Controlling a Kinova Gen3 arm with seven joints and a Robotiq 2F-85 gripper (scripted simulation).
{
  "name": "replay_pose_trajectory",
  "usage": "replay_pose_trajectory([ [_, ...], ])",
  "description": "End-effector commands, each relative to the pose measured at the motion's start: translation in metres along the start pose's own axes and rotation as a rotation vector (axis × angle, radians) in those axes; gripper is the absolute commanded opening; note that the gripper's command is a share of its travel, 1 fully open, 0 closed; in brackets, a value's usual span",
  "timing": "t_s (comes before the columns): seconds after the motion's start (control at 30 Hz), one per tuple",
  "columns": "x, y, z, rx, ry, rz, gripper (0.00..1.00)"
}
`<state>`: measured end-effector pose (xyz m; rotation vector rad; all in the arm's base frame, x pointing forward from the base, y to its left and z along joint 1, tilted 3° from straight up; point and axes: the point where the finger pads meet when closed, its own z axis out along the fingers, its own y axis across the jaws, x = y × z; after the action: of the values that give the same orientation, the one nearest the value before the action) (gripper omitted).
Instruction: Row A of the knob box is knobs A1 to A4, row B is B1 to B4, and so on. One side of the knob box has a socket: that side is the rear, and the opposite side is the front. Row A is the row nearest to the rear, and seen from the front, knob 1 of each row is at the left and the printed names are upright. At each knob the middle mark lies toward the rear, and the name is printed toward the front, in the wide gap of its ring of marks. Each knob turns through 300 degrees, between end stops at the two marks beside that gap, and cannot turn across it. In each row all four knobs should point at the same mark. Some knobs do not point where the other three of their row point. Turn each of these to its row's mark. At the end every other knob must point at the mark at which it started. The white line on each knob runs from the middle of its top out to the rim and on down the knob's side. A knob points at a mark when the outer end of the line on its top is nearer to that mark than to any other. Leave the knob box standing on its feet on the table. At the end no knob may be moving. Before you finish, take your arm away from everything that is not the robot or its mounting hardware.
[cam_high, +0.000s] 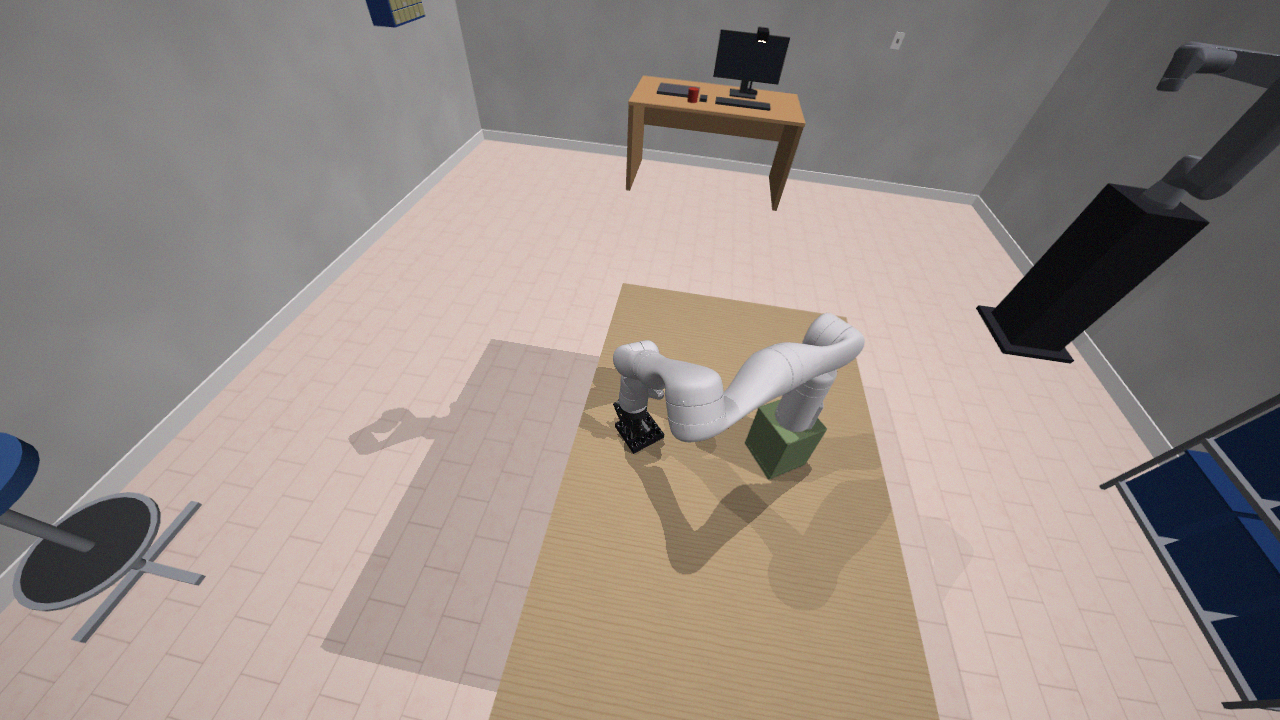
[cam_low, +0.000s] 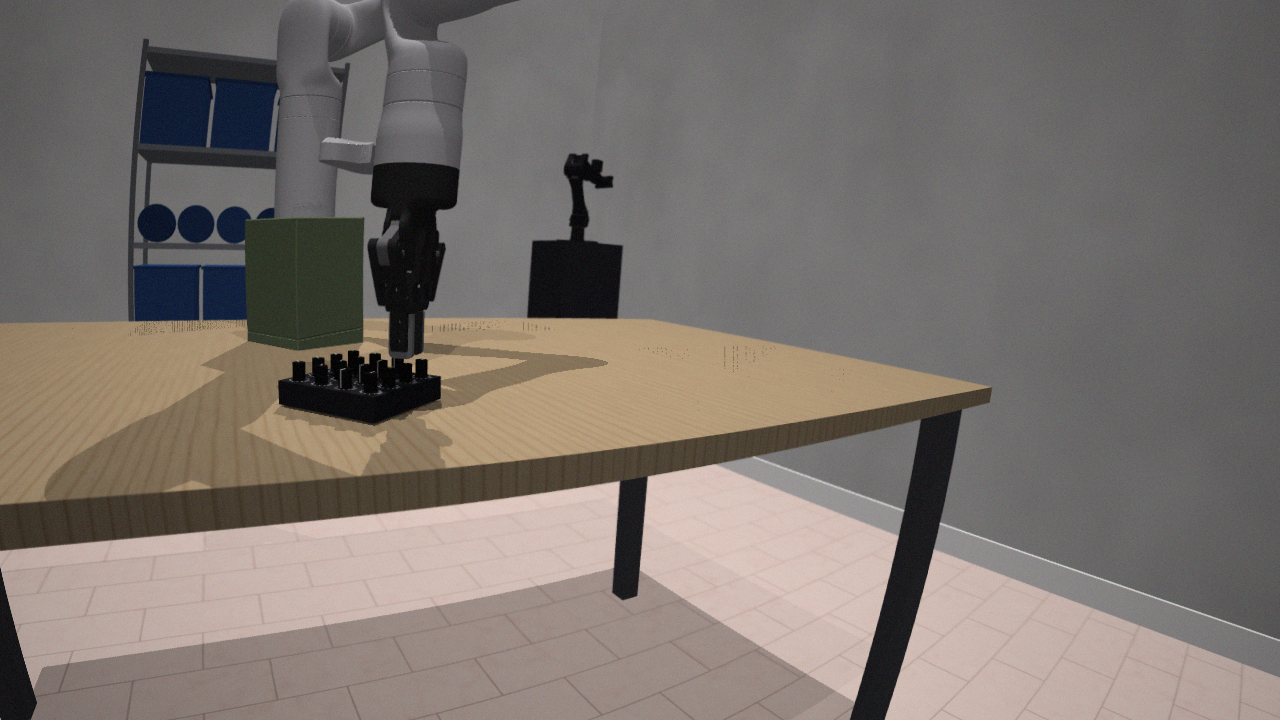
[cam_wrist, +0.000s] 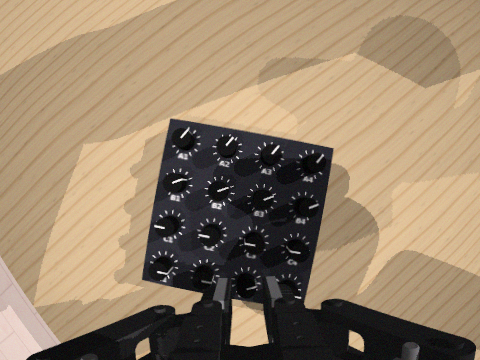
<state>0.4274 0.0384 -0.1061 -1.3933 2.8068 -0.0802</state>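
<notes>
Evidently, black fingers (cam_high: 638, 437) (cam_low: 406, 354) above knob box (cam_high: 646, 440) (cam_low: 327, 402) (cam_wrist: 240, 212), knob D3 (cam_wrist: 246, 284) near, wooden table (cam_high: 716, 626) (cam_low: 626, 394) (cam_wrist: 400, 125).

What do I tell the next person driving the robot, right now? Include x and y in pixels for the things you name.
Gripper (cam_high: 637, 428) (cam_low: 406, 355) (cam_wrist: 247, 293): slightly open, fingertips at D3 (cam_wrist: 245, 285), apparently not gripping it.
Knob box (cam_high: 650, 440) (cam_low: 326, 402) (cam_wrist: 194, 200): standing on the table (cam_high: 716, 626) (cam_low: 671, 402) (cam_wrist: 60, 200).
Done: rows A and B look matched; earlier turns can't be told.
Left: D3's line slants differently from D1's (cam_wrist: 162, 267) and D2's (cam_wrist: 202, 275), so probably turn it. Check C4 (cam_wrist: 298, 246) and partly hidden D4 (cam_wrist: 289, 287).
</notes>
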Motion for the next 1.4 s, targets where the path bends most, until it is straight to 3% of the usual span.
replay_pose_trajectory([
  [0.0,-0.001,-0.004,0.001,0.007,-0.002,-0.008,0.19],
  [0.7,-0.001,-0.004,0.014,0.007,-0.002,-0.007,0.19],
  [1.37,0.0,-0.004,0.014,0.007,-0.002,-0.005,0.19],
])
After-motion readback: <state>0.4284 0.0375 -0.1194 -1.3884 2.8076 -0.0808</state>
